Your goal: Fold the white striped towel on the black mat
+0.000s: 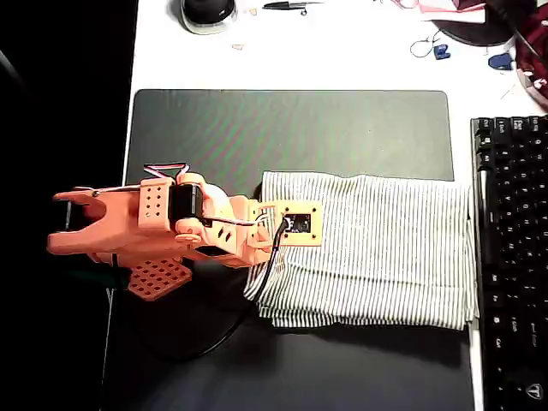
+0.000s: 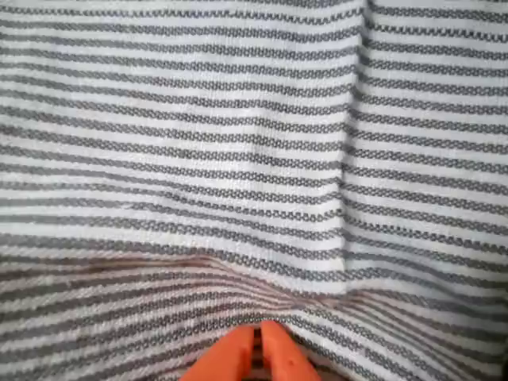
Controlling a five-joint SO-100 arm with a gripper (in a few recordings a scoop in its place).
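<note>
here the gripper (image 2: 260, 353), its orange fingertips pressed together and pinching a puckered ridge of the white striped towel (image 1: 377, 248) near its left edge, holds cloth lying across the black mat (image 1: 291, 128), presumably to draw it over.

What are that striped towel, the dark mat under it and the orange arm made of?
The white striped towel looks like woven cotton: the wrist view shows coarse thread texture and soft creases. The black mat appears to be matte rubber or fabric-topped foam, flat and glare-free; which one is unclear. The orange arm looks like rigid, probably 3D-printed plastic, with perforated panels. The gripper fingertips are the same orange.
</note>
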